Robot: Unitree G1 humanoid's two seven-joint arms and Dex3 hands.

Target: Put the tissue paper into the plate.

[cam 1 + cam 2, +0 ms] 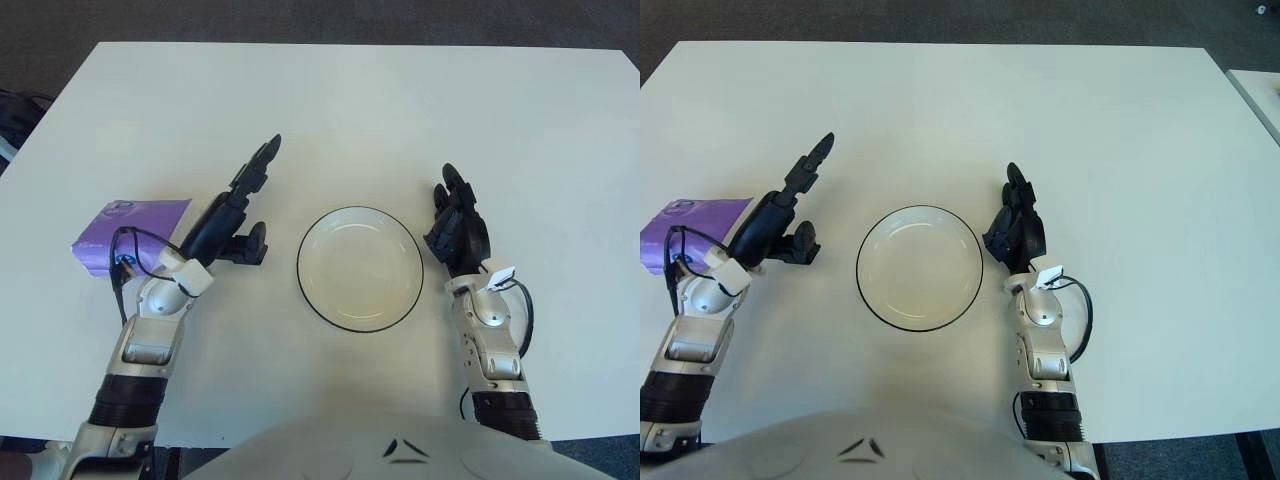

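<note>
Our left hand (232, 215) is raised above the table (350, 110) with its long fingers (258, 168) close together and holding nothing. The long fingers reach forward and toward the right, away from us, while the thumb sticks out sideways toward the plate (360, 268). The tissue pack (125, 228) lies behind and to the left of those fingers, beside our left wrist, partly covered by the forearm and its cable. No finger touches the pack; the fingertips point away from it. The pack is purple, flat on the table, and sits well apart from the plate, with our left hand between the two.

The plate is a shallow white dish with a dark rim, and nothing lies in it. It sits to the right of our left thumb, near it but apart from it.

Our right hand (455, 228) shows just beside the plate's right edge. Its fingers (447, 188) point forward, held loosely together and gripping nothing. We cannot tell whether the hand touches the plate rim or only shows next to it. The plate lies to the left of these fingers, and the tissue pack is far off beyond it on the other side.
</note>
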